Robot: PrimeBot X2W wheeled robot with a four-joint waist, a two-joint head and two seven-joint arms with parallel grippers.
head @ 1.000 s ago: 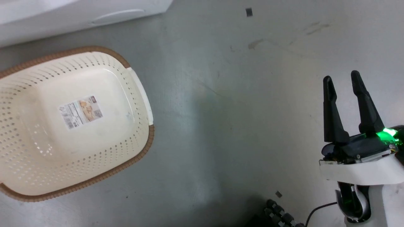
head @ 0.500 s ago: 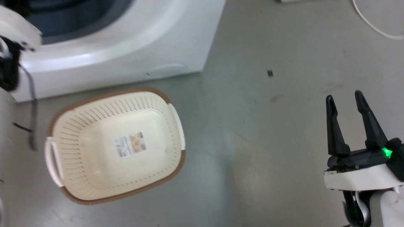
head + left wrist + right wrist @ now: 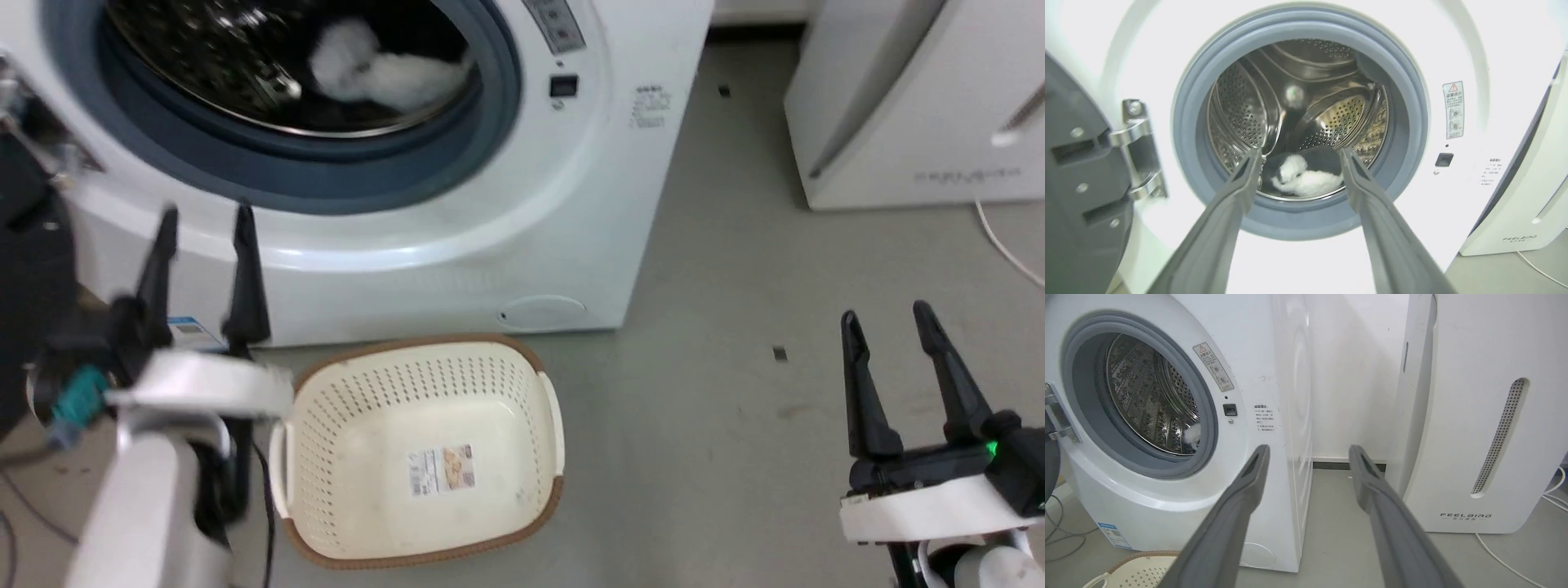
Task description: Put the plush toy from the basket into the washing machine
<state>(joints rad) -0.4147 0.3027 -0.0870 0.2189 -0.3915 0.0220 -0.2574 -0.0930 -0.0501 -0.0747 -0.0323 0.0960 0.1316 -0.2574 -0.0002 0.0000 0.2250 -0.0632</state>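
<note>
Deep at the bottom of the drum (image 3: 1241,106), toward eleven o'clock in the head view, the plush toy (image 3: 384,69) lies inside the washing machine (image 3: 588,204). It sits behind the grey gasket (image 3: 310,175) and, as far as the left wrist view shows, does not touch it.

Over the last second the head camera has risen from the floor (image 3: 718,457) to the porthole; that is the camera moving, not the things. The basket (image 3: 343,408), at six o'clock of the porthole and just before the washer's front, is empty in each picture, its label sticker (image 3: 442,469) bare. The left gripper (image 3: 206,214), out of view a second ago, now stands at eight o'clock, its jaws apart with nothing between them, aimed at the opening. The right gripper (image 3: 886,314), at four o'clock, has moved upward; its jaws are likewise apart and empty.

I judge the transfer done, with the left arm most likely drawing back from the release. The door (image 3: 1077,183) hangs open at nine o'clock in the left wrist view.

What shows of the toy is soft and shapeless: a round white tuft joined to a longer white patch, with dark fur behind that merges into the drum's shadow. Whiskers are too fine to make out. Long, loose fur like this should settle without rolling back out.
</note>
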